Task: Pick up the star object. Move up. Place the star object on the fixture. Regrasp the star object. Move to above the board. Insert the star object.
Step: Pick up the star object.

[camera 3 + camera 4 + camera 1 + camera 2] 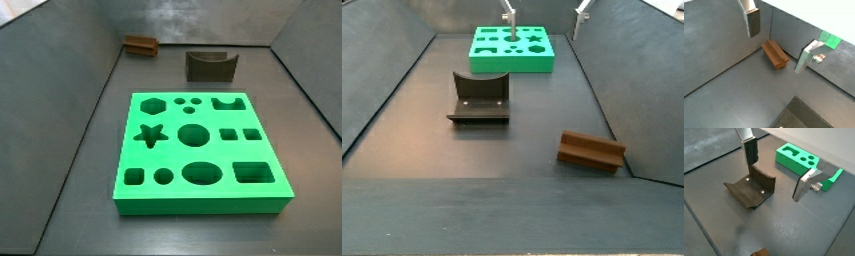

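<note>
The star object [775, 54] is a reddish-brown star-section bar lying on its side on the grey floor by a wall; it also shows in both side views [140, 44] [592, 152]. The fixture [751, 190], a dark block with a curved notch, stands apart from it [210, 65] [478, 98]. The green board [201, 150] lies flat with its star hole empty [512, 48]. My gripper [779, 40] is open and empty, high above the floor, with the star object below and between its fingers [753, 22]. It also shows in a wrist view [777, 170] and a side view [545, 10].
Grey walls enclose the floor on all sides, and the star object lies close to one wall and a corner. A corner of the board [830, 40] shows behind one finger. Bare floor lies between the fixture and the board.
</note>
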